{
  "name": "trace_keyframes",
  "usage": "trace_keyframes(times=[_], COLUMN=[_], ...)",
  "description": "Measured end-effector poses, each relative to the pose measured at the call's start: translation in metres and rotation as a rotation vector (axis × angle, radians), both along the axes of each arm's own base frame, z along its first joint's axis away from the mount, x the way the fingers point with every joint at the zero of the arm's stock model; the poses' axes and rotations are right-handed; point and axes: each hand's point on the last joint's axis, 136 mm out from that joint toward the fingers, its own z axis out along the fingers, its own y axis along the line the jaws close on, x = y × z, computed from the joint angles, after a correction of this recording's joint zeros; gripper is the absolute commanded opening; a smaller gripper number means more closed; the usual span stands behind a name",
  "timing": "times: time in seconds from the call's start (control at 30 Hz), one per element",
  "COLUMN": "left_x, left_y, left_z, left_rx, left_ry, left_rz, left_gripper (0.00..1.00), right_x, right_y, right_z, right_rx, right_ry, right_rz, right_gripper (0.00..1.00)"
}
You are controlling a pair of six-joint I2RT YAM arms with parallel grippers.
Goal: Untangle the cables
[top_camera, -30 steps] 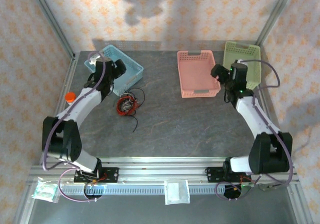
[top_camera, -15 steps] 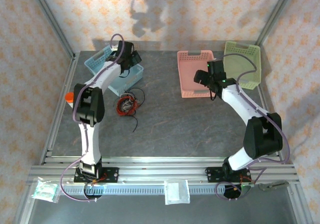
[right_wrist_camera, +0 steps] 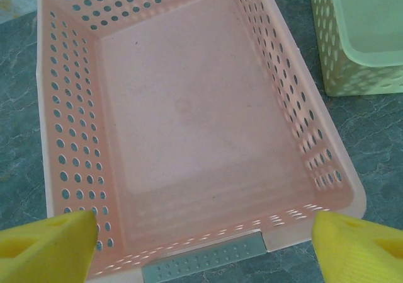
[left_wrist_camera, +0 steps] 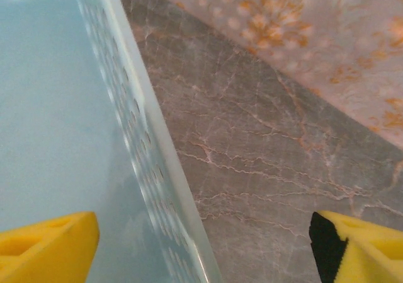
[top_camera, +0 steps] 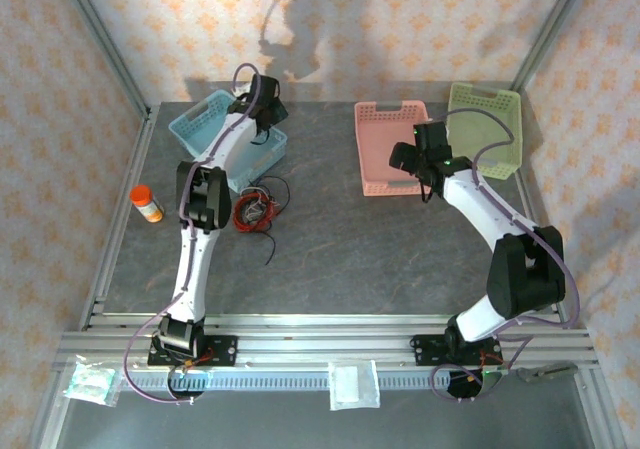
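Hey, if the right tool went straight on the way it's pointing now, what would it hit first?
Most likely the pink basket: the right tool, open, points down into it, so it would probably meet the basket's bare floor first. Depth is hard to judge.

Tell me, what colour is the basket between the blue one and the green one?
The basket is pink, best seen from the right wrist.

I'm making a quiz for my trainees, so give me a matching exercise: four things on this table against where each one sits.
Things: 1 cables; 2 orange bottle; 3 pink basket; 4 green basket.
Places: A far right corner of the table; B by the left edge; C just on the near side of the blue basket; D directly left of the green basket.
Pairs: 1-C, 2-B, 3-D, 4-A.
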Motion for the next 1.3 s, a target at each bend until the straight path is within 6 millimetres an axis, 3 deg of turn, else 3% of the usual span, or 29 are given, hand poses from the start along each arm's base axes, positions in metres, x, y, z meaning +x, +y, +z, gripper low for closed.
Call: trace_keyframes(times=[0.13,0.37,0.83,1.3], left_x=[0.002,-0.001,-0.016,-0.075], left_y=[0.0,0.0,-0.037,-0.111], left_z=[-0.021,-0.028,-0.04,-0.047], left_rx=[0.001,0.005,0.038,0.003], left_ry=[0.031,0.055,0.12,0.206], left_rz=[0.007,0.005,-0.214,-0.534], left_gripper=[0.62,0.48,0.34,0.34], right_x=[-0.005,-0.013,-0.017,-0.017], right_y=[-0.002,-0.005,-0.006,-0.005], right_z=[0.0,-0.002,-0.009,-0.021], right_rx=[-0.004,-0.005,-0.001,-0.002], right_ry=[0.002,0.006,0.021,0.047], right_rz=[-0.005,-0.014,-0.021,-0.017], right_gripper=[0.86,0.84,0.82,0.79])
